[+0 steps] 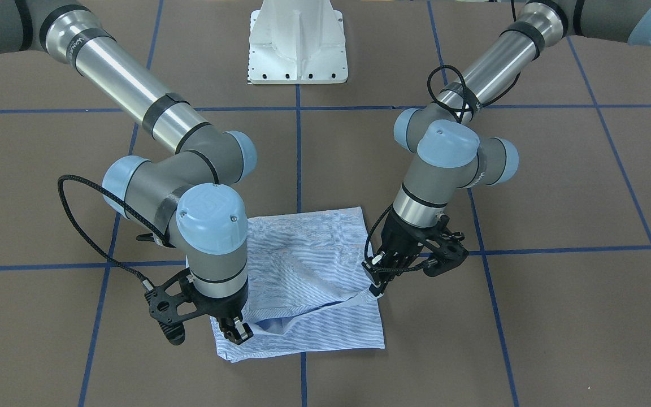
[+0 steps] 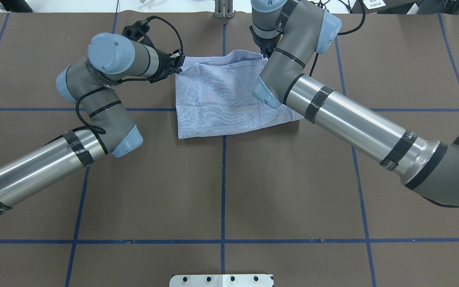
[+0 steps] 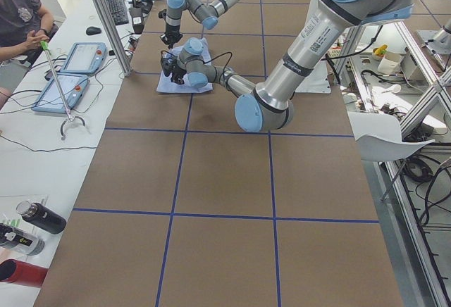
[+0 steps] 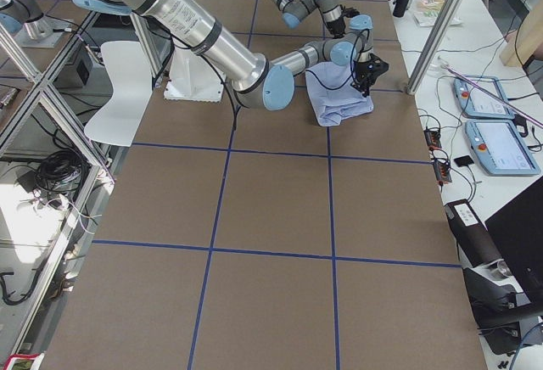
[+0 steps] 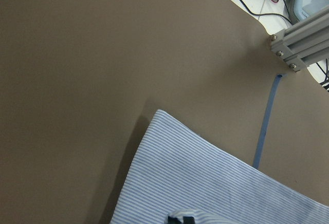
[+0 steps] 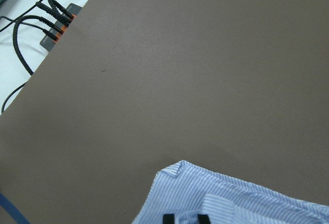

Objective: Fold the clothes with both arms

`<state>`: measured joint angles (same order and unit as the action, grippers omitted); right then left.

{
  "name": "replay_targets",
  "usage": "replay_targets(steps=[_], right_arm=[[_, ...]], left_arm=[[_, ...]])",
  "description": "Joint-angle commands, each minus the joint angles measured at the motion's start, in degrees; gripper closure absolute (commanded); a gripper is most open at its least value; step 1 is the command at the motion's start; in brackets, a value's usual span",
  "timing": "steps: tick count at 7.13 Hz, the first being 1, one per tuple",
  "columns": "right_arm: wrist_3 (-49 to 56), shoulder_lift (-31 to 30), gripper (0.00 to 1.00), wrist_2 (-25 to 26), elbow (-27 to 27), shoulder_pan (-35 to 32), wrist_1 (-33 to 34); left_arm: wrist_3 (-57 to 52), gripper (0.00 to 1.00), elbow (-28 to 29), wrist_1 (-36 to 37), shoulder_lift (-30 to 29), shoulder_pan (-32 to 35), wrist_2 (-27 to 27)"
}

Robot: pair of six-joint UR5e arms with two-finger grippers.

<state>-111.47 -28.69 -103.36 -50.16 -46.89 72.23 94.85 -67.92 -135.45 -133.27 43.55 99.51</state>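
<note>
Obs: striped shirt (image 1: 308, 265) lies part-folded on the desk (image 1: 557, 316), on the side away from the white pedestal base (image 1: 297, 51); its outer edge is raised off the layer beneath. The left fingers (image 1: 377, 282) are clenched on one corner of that raised edge; the right fingers (image 1: 237, 332) are clenched on the other, as far as the front and wrist views show. Judged step: carrying the edge over for a fold. Risks: unequal travel of the two arms would skew the crease; pulling apart too hard could slip a thin pinch of cloth loose; dragging low may shift the bottom layer.
</note>
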Motion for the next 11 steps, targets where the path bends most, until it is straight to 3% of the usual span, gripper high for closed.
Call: replay_targets(steps=[1,2,3,4,5,7,8,10,11], right_arm=[[0.6,1.1,0.56,0.0,3.9,-1.1,-3.5],[2.0,2.1,0.51,-0.7,4.0,-2.9,-3.4],[6.4,2.0,0.01,-3.2,3.9,-4.6,-3.2],[10.9,1.4,0.00,-6.1,3.7,-6.9,-2.8],[16.1,-0.7,0.00,-10.7,2.2,-9.9,-2.5],[30.4,-9.0,0.00,-13.5,-7.0,-13.5,2.8],[38.4,-13.4,0.00,-15.3,-13.1,-15.7,8.0],[53.8,-24.9,0.00,-20.5,-21.8,-22.9,9.7],[61.5,-29.4,0.00,-21.6,-24.5,-26.2,9.7]], left_arm=[[-1.2,0.42,0.2,-0.3,-0.1,0.7,0.1],[-1.3,0.42,-0.2,-0.5,-0.1,2.0,0.4],[-2.0,0.42,-1.8,-0.3,-0.1,2.8,1.1],[-4.8,0.42,-2.9,-0.2,0.3,4.3,3.6],[-9.7,0.42,-5.1,0.4,1.6,6.9,9.8],[-22.3,0.42,-13.4,0.6,9.4,10.9,19.9],[-30.3,0.42,-15.4,0.7,13.0,12.5,21.5],[-46.3,0.42,-21.9,2.8,21.7,16.8,24.7],[-54.2,0.41,-24.8,10.7,22.1,19.7,24.9]])
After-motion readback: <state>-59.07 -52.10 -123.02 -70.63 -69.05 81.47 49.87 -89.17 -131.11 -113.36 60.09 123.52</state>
